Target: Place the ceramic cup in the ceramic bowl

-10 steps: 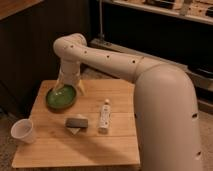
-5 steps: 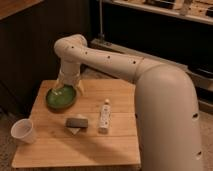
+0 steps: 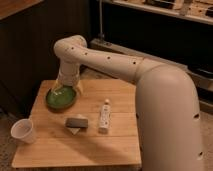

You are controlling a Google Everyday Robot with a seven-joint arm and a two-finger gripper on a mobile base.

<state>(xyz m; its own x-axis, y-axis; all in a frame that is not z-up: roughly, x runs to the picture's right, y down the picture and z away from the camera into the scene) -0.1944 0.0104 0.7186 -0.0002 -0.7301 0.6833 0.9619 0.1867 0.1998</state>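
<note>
The fingers (image 3: pixel 60 90) of the gripper (image 3: pixel 68 89) appear spread apart and hold nothing. They point down over the back-left corner of the desk (image 3: pixel 75 149).

The ceramic cup (image 3: pixel 23 131) is not there. It stands upright, mouth up, at the desk's left edge close to the front-left corner. It sits so near the edge that I cannot tell whether its base is wholly on the wood. From the gripper, the cup lies toward the front edge and somewhat to the left, well apart from the fingers, with nothing between them but bare wood. Its long axis runs vertically, and it widens toward the rim.

The ceramic bowl (image 3: pixel 61 99) sits directly under the gripper near the back-left corner, and it is empty. So the arm (image 3: pixel 115 65) hangs over the goal, not over the thing to be picked up.

Further toward the middle of the desk lies a dark grey block (image 3: pixel 76 122) on a pale scrap. Just beside it is a white bottle (image 3: pixel 104 118), nearer the right edge. Both are clear of the straight line from bowl to cup.

In my judgement, the coming move turns on that front-left offset: the gripper must leave the bowl and travel along the left edge to the cup before any grasp.
</note>
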